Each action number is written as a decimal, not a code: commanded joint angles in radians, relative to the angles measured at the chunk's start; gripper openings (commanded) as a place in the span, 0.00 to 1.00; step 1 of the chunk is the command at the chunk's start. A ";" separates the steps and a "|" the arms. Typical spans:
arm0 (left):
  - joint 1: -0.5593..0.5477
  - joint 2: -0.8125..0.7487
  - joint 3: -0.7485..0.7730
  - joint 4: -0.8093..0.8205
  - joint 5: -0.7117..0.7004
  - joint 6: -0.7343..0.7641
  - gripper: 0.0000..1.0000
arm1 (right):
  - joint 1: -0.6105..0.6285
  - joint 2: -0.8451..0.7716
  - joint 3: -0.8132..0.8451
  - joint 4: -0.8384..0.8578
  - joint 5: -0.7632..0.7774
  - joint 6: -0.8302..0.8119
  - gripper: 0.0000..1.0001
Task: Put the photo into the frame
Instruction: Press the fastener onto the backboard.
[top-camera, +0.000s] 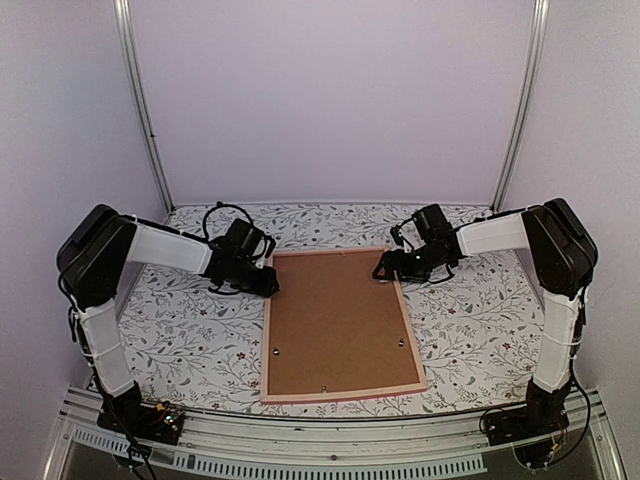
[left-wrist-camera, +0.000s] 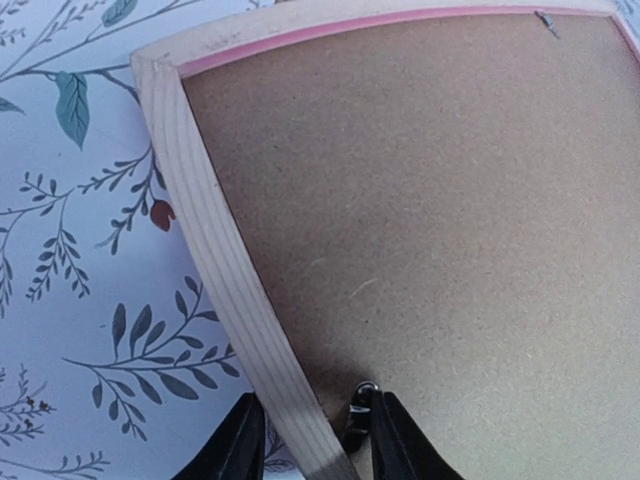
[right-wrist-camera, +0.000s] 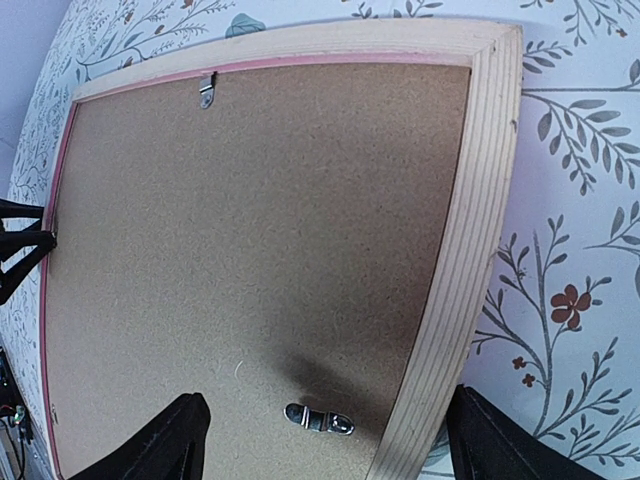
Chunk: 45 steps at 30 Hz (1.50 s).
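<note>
While both arms stand with elbows raised at the outer sides and forearms sloping inward, we see from the top camera the left gripper (top-camera: 265, 280) and the right gripper (top-camera: 385, 270) low at the far corners of the frame (top-camera: 340, 393). The frame lies face down between them on the floral table (top-camera: 180, 330), with the brown backing board (top-camera: 335, 320) filling it.

Through the left wrist camera, our left gripper (left-wrist-camera: 312, 400) straddles the frame's pale wooden rail (left-wrist-camera: 200, 230). One finger sits outside the rail and the other inside, against a small metal tab (left-wrist-camera: 362, 392). The fingers sit close on both sides, but we cannot tell whether they actually press the wood.

Through the right wrist camera, our right gripper (right-wrist-camera: 328, 400) is spread wide and grasps nothing. The rail (right-wrist-camera: 470, 250) and a metal turn clip (right-wrist-camera: 320, 418) lie between its fingers, and a second clip (right-wrist-camera: 206, 88) sits well ahead at the far rail.
</note>
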 joint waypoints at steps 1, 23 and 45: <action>-0.009 0.016 -0.013 -0.040 -0.055 0.025 0.36 | 0.001 0.056 -0.028 -0.042 -0.012 0.011 0.85; 0.038 -0.056 -0.118 0.043 0.105 -0.072 0.48 | 0.001 0.054 -0.030 -0.049 -0.006 0.000 0.85; 0.062 0.023 -0.036 -0.037 0.024 -0.121 0.33 | 0.002 0.051 -0.042 -0.047 -0.004 -0.006 0.85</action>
